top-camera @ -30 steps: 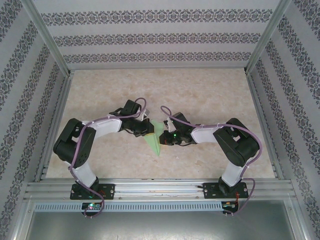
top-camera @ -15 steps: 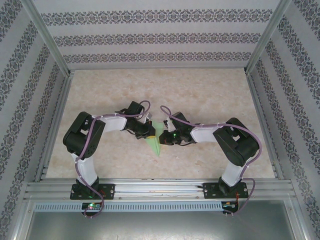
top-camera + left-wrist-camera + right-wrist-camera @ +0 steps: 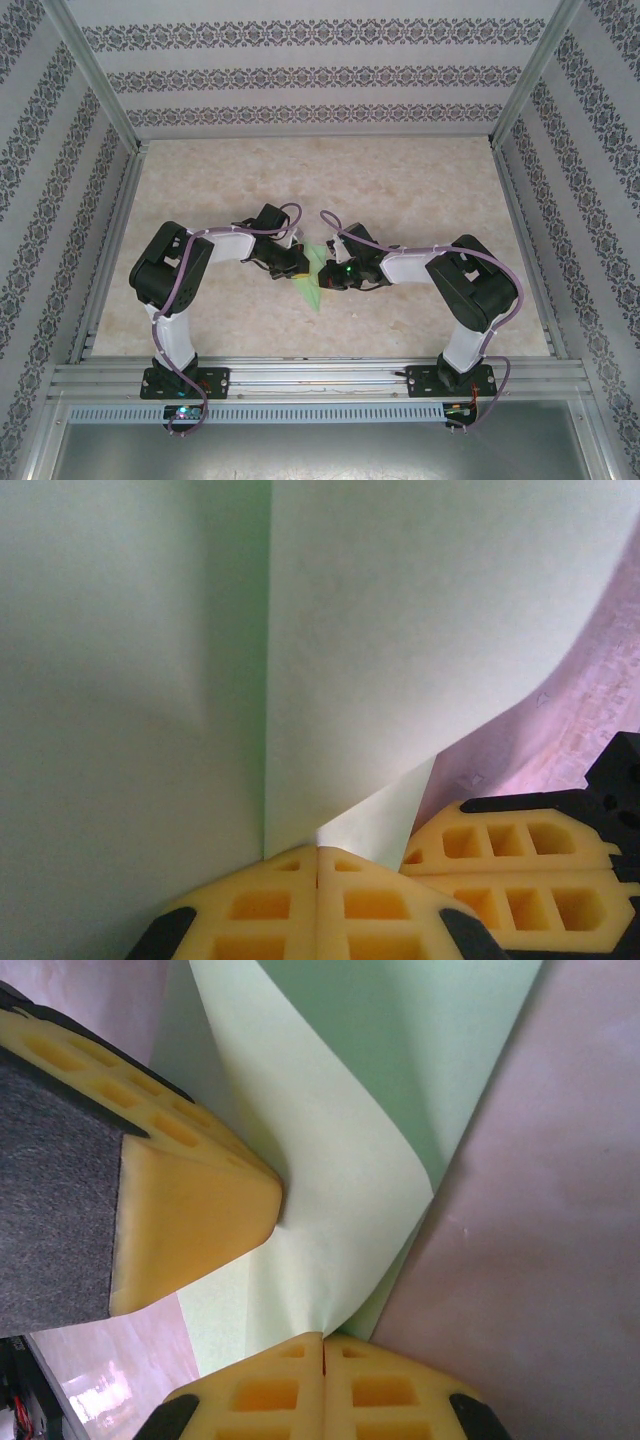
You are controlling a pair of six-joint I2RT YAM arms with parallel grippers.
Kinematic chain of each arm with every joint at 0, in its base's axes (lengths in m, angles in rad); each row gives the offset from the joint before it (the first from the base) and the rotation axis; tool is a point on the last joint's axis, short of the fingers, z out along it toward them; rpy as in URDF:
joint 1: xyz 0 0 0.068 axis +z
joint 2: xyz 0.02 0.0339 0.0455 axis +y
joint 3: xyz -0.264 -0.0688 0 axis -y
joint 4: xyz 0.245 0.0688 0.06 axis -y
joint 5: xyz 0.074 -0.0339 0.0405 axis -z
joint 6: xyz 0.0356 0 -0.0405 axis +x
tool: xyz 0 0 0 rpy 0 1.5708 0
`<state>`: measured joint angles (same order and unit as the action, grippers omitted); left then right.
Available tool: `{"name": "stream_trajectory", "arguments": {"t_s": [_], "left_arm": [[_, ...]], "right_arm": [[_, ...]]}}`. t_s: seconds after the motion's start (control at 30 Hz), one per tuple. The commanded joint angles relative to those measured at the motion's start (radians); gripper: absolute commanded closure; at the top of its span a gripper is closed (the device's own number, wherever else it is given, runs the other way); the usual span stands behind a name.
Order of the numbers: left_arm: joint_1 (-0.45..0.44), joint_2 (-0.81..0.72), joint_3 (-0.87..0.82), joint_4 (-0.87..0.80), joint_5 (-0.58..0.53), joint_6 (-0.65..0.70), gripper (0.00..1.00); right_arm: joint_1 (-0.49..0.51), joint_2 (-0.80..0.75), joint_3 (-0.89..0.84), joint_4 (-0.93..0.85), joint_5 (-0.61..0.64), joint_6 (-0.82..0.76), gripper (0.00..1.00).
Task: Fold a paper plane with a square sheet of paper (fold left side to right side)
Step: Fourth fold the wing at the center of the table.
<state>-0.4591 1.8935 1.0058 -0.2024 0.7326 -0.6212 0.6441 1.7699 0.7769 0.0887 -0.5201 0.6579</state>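
Two grippers: both clamped on the paper (image 3: 313, 287), tips nearly meeting mid-frame in the top view.
Left gripper (image 3: 318, 858): jaws shut, pinching a paper edge at bottom centre of its wrist view. A sharp vertical crease runs up from the pinch.
Right gripper (image 3: 322, 1342): jaws shut on a curled corner at bottom centre of its wrist view. The left gripper sits upper left there, touching the same sheet.
Paper location: centre of the table (image 3: 400, 190), between the two grippers, narrow point aimed at the bottom of the frame.
Paper state: lifted and bowed, layers not flat. One pale flap curls over a darker green layer.
Done (my read): at least one crease is in. From above the sheet reads as a narrow wedge, not a plain square.
Left (my read): this flap needs laying over and pressing flat. Can't tell how many folds come after that.
Progress: mid-task, not finished; no flat dart lying free.
Unclear: exact fold count, since the arms cover the upper part of the paper from above.
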Motion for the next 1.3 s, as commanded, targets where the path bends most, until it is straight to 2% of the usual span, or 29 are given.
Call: {"name": "stream_trajectory", "arguments": {"t_s": [0.0,0.2,0.57,0.63,0.73,0.97,1.13,1.27], "left_arm": [[-0.016,0.036,-0.003,-0.064,-0.057,0.029,0.97],[-0.017,0.04,-0.023,-0.063,-0.072,0.028,0.98],[-0.017,0.047,-0.033,-0.046,-0.078,0.015,0.98],[-0.017,0.048,-0.035,-0.046,-0.078,0.013,0.98],[-0.017,0.046,-0.037,-0.043,-0.078,0.01,0.98],[-0.016,0.042,-0.041,-0.04,-0.081,0.006,0.98],[-0.017,0.039,-0.043,-0.038,-0.082,0.006,0.98],[-0.017,0.038,-0.043,-0.04,-0.082,0.006,0.99]], "right_arm": [[0.015,0.069,-0.019,-0.089,0.091,-0.011,1.0],[-0.004,0.018,-0.019,-0.057,0.068,0.009,0.95],[-0.056,-0.171,-0.087,0.007,0.028,0.055,0.75],[-0.066,-0.211,-0.115,0.004,0.03,0.06,0.74],[-0.066,-0.262,-0.148,0.003,0.008,0.067,0.77],[0.021,-0.283,-0.172,0.098,-0.08,0.159,0.98],[0.102,-0.217,-0.144,0.15,-0.07,0.204,1.0],[0.125,-0.152,-0.137,0.189,-0.055,0.232,1.0]]}}
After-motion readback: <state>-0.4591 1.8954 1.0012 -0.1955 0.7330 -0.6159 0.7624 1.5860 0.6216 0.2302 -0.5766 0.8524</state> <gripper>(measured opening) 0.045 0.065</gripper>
